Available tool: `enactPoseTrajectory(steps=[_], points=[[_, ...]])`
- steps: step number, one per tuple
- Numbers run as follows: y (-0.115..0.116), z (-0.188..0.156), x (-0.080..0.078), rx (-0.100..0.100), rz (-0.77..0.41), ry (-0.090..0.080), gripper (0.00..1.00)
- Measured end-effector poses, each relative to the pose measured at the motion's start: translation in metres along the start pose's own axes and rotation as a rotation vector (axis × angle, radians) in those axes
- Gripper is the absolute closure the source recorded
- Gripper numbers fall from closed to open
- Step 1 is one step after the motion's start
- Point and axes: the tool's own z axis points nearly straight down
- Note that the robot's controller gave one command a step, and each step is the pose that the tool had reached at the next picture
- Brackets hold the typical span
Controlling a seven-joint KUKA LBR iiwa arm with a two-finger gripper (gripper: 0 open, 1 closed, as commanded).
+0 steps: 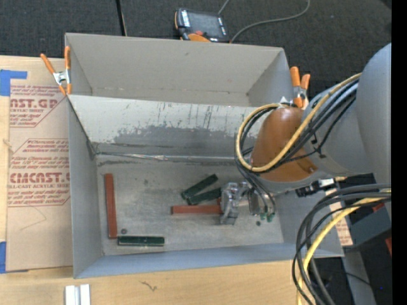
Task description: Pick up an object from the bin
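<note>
My gripper (229,206) is low over the bin floor at the right of the middle, under the orange wrist cover. It sits at the right end of a flat red-brown bar (194,210) that lies left to right on the floor; whether it touches the bar is not clear. Just above that bar lie two dark green bars (201,185), close together and slanted; the lower green one (203,197) ends near the gripper.
A longer red-brown bar (110,205) lies upright in the picture along the left wall. A dark green bar (141,240) lies along the front wall at the lower left. The arm and its cables cover the bin's right side.
</note>
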Motion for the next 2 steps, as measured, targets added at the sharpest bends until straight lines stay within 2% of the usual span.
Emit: enactPoseTrajectory(steps=[1, 2], points=[[0.0004, 0.0016, 0.0014, 0.0, 0.0, 0.004, 0.0], [0.0004, 0.0013, 0.0014, 0.0, 0.0, 0.003, 1.0]])
